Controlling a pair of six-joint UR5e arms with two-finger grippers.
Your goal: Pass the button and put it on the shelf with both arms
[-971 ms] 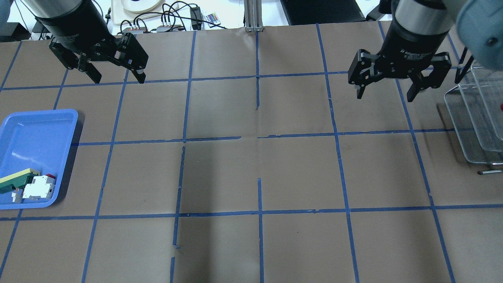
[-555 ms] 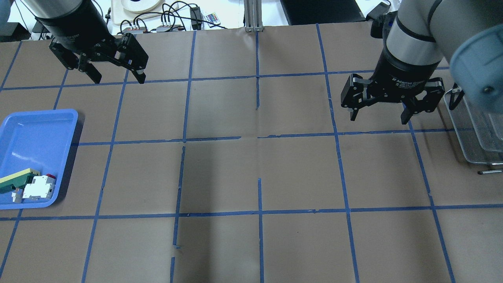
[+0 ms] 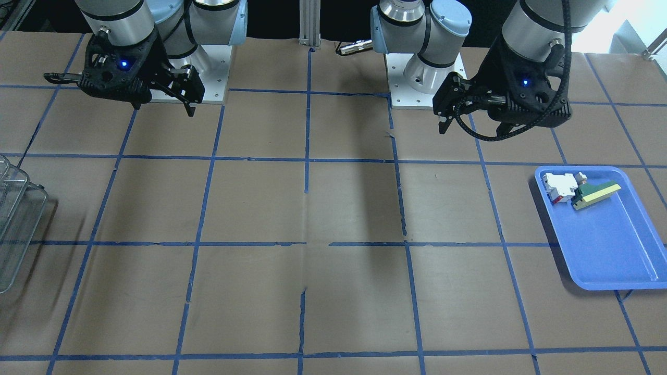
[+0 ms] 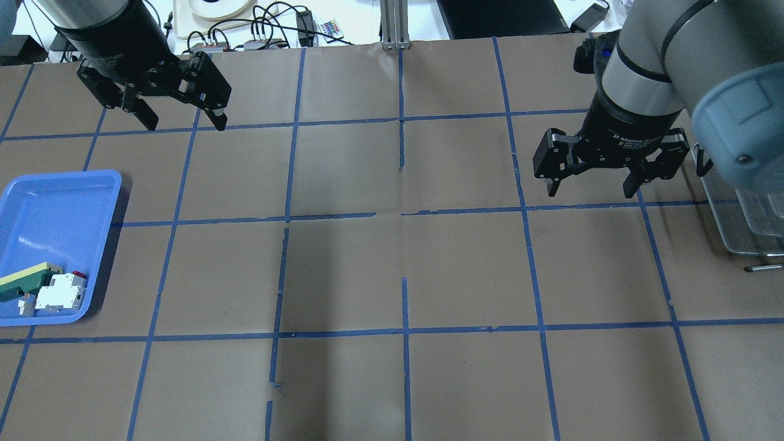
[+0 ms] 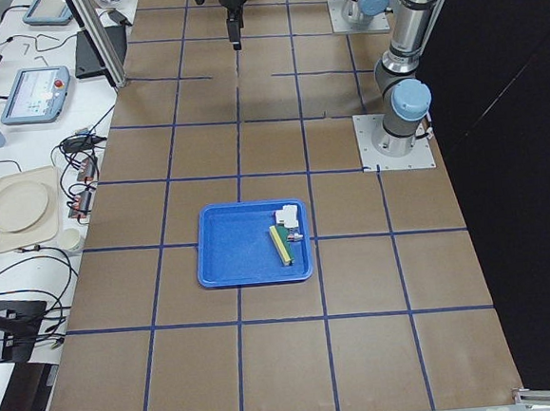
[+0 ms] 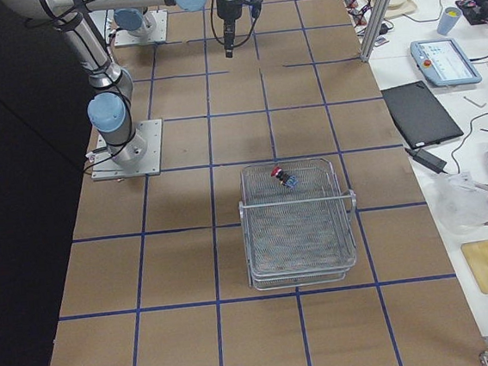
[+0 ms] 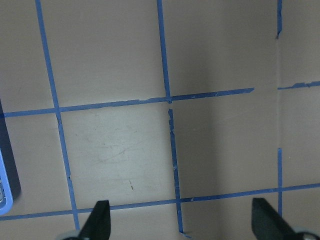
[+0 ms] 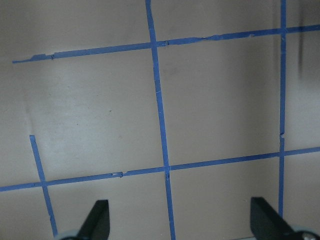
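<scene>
The button, with its red cap and black body, lies on the top tier of the silver wire shelf, near its far end. The shelf also shows at the right edge of the overhead view and at the left edge of the front view; in the overhead view the right arm hides the button. My right gripper is open and empty above the table, left of the shelf. My left gripper is open and empty at the far left. Both wrist views show bare table between open fingers.
A blue tray at the left edge holds a white-and-red block and a green-and-yellow wedge. Brown paper with a blue tape grid covers the table. Cables and devices lie beyond the far edge.
My right gripper has moved away from the shelf, toward the near side and slightly left, and stays open. The left arm has not moved.
</scene>
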